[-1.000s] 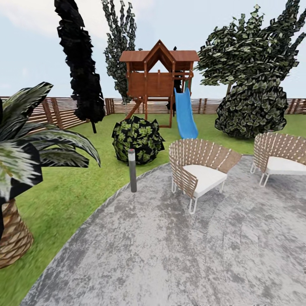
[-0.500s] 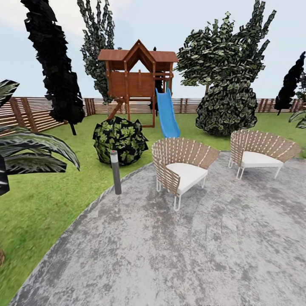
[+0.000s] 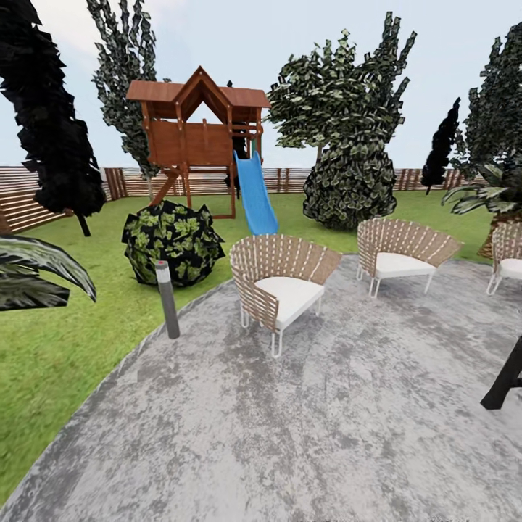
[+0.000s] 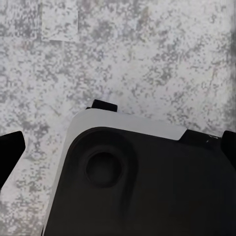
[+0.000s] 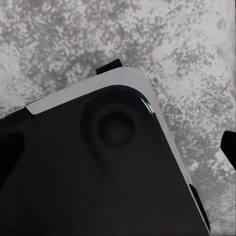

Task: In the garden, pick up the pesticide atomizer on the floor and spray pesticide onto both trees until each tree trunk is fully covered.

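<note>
The pesticide atomizer is out of view. I look over the garden: green lawn (image 3: 65, 348), a slatted wooden fence (image 3: 290, 180) at the back, and a grey paved patch (image 3: 304, 428) in front of me. A broad-leaved tree (image 3: 326, 94) rises at the back behind a dense bush (image 3: 351, 185); a short stretch of its trunk (image 3: 319, 154) shows. My left gripper (image 4: 118, 147) hangs open over the paving and my robot base, with nothing between its fingers. My right gripper (image 5: 120, 147) hangs the same way, open and holding nothing.
Woven chairs with white cushions (image 3: 279, 286) (image 3: 399, 254) (image 3: 507, 257) stand on the paving. A short grey lamp post (image 3: 167, 299) marks its left edge beside a round bush (image 3: 172, 241). A wooden playhouse (image 3: 196, 134) with a blue slide (image 3: 255, 194) stands behind. A black slanted strut (image 3: 504, 377) shows at the right.
The head camera has swung to the right, so the whole scene shifted left. A third chair, a palm-like plant and the black strut have come into view at the right.
</note>
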Controlling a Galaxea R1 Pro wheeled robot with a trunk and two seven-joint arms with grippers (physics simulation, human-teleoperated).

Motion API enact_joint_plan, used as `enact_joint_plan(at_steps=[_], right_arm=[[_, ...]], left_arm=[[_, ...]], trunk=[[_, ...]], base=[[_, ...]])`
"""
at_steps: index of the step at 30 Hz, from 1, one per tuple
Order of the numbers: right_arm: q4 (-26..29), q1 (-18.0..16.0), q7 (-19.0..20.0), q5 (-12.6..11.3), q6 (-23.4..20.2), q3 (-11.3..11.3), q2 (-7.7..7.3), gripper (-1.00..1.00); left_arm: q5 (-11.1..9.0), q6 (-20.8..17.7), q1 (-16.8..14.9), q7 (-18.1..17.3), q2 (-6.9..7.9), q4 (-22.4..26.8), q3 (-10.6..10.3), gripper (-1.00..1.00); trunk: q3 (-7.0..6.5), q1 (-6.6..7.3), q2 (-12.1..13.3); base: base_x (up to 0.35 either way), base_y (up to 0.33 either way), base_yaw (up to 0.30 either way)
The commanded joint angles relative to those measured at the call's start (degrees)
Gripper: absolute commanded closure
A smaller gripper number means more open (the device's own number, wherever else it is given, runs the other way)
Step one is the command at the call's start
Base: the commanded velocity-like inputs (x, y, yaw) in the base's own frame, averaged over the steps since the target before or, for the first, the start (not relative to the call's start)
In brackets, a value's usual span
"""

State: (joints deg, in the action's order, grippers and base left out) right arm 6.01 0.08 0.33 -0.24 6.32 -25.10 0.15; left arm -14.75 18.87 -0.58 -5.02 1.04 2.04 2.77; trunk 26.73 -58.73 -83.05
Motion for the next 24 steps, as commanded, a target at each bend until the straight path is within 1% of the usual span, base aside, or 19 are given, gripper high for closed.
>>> enact_joint_plan(at_steps=[1,5,10,12,15,16,17,18,20,24], right_arm=[[0.07,0.01,0.08,-0.03,0.12,-0.83,-0.01,-1.0],[0.19,-0.01,0.64,-0.01,0.06,-1.61,-0.21,-1.0],[0.11,-0.11,2.75,-0.07,-0.41,-2.04,-1.54,-1.0],[0.08,-0.14,3.62,-0.09,-0.55,-2.67,-1.92,-1.0],[0.04,-0.15,4.13,-0.08,-0.61,-4.77,-2.09,-1.0],[0.02,-0.15,4.26,-0.07,-0.61,-5.76,-2.1,-1.0],[0.0,-0.16,4.47,-0.03,-0.56,-7.5,-2.14,-1.0],[-0.01,-0.16,4.55,-0.01,-0.53,-8.13,-2.15,-1.0],[-0.02,-0.16,4.66,0.05,-0.5,-9.03,-2.16,-1.0],[-0.04,-0.16,4.76,0.16,-0.44,-9.79,-2.1,-1.0]], left_arm=[[-0.44,0.11,-0.03,-0.52,0.01,-0.07,0.28,-1.0],[-0.45,0.11,-0.03,-0.52,0.01,-0.07,0.3,-1.0],[-0.45,0.11,-0.03,-0.52,0.01,-0.1,0.35,-1.0],[-0.45,0.11,-0.03,-0.52,0.01,-0.1,0.37,-1.0],[-0.46,0.11,-0.03,-0.52,0.01,-0.07,0.38,-1.0],[-0.46,0.11,-0.03,-0.52,0.01,-0.08,0.39,-1.0],[-0.46,0.11,-0.03,-0.52,0.01,-0.07,0.39,-1.0],[-0.46,0.11,-0.03,-0.52,0.01,-0.08,0.39,-1.0],[-0.46,0.11,-0.03,-0.52,0.01,-0.09,0.39,-1.0],[-0.49,0.11,-0.03,-0.52,0.01,-0.09,0.39,-1.0]], trunk=[[0.02,0.0,-0.03],[-0.08,0.0,-0.03],[-0.22,0.0,-0.03],[-0.28,0.0,-0.03],[-0.37,0.0,-0.03],[-0.4,0.0,-0.03],[-0.43,0.0,-0.03],[-0.46,0.0,-0.03],[-0.53,0.0,-0.03],[-0.65,0.0,-0.03]], base=[[0.0,0.0,-0.274],[0.0,0.0,-0.274],[0.0,0.0,-0.274],[0.0,0.0,-0.274],[0.0,0.0,-0.274],[0.0,0.0,-0.274],[0.0,0.0,-0.274],[0.0,0.0,-0.274],[0.0,0.0,-0.274],[0.0,0.0,-0.274]])
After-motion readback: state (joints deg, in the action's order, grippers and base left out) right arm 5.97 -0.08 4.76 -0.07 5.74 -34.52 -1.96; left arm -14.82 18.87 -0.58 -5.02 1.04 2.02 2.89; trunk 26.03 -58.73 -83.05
